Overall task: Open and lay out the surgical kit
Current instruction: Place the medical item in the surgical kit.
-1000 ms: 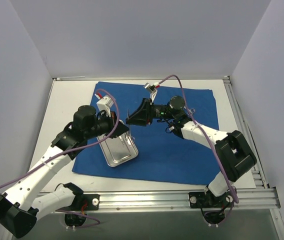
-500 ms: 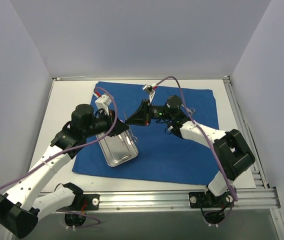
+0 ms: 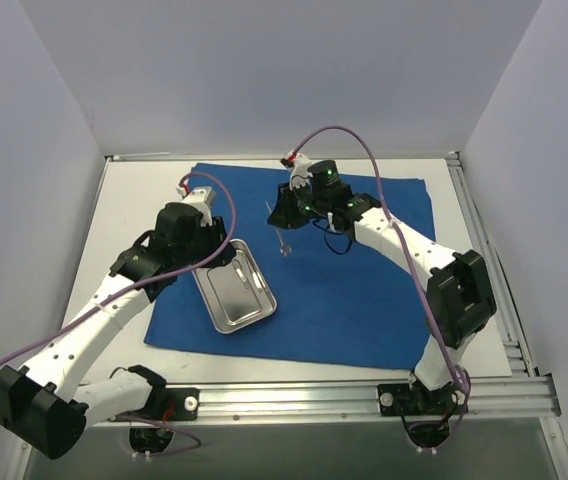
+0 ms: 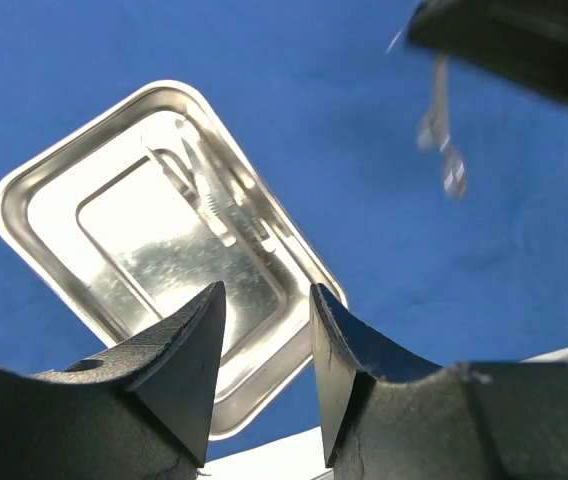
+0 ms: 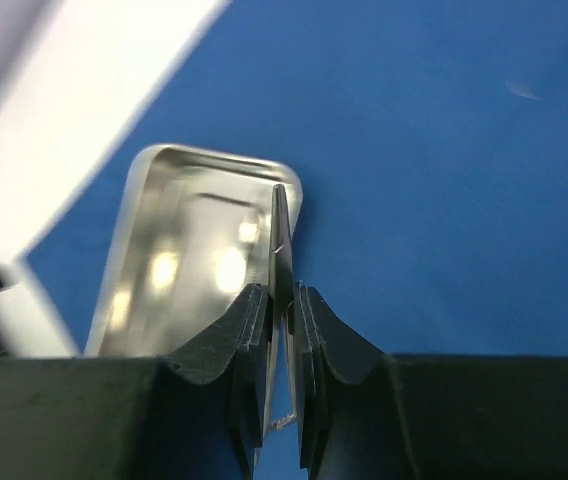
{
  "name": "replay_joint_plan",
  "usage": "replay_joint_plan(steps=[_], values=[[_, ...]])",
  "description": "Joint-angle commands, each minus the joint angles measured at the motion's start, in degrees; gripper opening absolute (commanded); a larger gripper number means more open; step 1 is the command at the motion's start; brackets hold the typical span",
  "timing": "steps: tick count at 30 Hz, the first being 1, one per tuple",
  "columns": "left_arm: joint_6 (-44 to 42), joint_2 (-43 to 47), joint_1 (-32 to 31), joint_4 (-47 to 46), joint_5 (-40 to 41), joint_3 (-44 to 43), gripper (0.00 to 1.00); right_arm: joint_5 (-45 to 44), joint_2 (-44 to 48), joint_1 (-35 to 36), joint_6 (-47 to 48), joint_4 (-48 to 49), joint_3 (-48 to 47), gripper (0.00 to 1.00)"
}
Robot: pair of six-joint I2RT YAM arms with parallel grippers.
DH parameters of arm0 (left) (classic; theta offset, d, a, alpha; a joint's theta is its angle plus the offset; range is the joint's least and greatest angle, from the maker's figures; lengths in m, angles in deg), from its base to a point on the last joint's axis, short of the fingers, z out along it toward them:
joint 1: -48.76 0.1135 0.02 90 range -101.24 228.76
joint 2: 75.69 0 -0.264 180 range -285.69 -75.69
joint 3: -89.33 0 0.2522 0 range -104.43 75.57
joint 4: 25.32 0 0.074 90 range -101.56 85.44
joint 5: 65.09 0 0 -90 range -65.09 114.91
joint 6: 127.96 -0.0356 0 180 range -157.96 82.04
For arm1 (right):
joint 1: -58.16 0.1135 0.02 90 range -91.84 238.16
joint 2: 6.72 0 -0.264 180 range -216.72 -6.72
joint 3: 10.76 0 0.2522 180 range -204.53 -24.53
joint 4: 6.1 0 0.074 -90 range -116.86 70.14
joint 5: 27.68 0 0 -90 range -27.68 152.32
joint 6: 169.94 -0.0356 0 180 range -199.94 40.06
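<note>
One slim instrument [image 5: 280,235] hangs pinched in the right end effector [image 5: 281,300] over the royal-blue cloth [image 3: 364,300]; the shiny tray [image 4: 24,170] lies below the parted, empty left end effector [image 4: 267,300].

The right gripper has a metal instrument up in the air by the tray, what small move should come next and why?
Probably swing the right gripper a little away from the tray and lower it. It is shut on the instrument, which hangs in the air above the blue cloth, and bare cloth beside the tray looks free for laying it out.
</note>
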Motion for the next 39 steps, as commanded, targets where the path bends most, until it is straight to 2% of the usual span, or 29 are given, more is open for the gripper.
replay_joint_plan(steps=[1,3,11,25,39], values=[[-1.0,-0.4,0.6,1.5,2.9,-0.8,0.47,-24.6,-4.0,-1.1,10.5,-19.4,-5.9,0.00],[-1.2,-0.7,0.4,1.4,2.9,-0.7,0.47,-32.9,-7.6,-2.1,11.6,-24.1,-10.0,0.00],[-4.7,-1.3,0.1,0.7,1.7,-1.8,0.48,-50.1,-22.7,-4.6,16.8,-32.4,-21.4,0.00],[-6.1,-5.3,0.6,1.3,1.1,-2.7,0.48,-53.6,-28.4,-8.1,29.3,-26.5,-22.5,0.00],[-7.4,-6.0,0.6,2.3,1.3,-2.6,0.48,-53.8,-35.6,-9.6,33.9,-27.3,-29.9,0.00]])
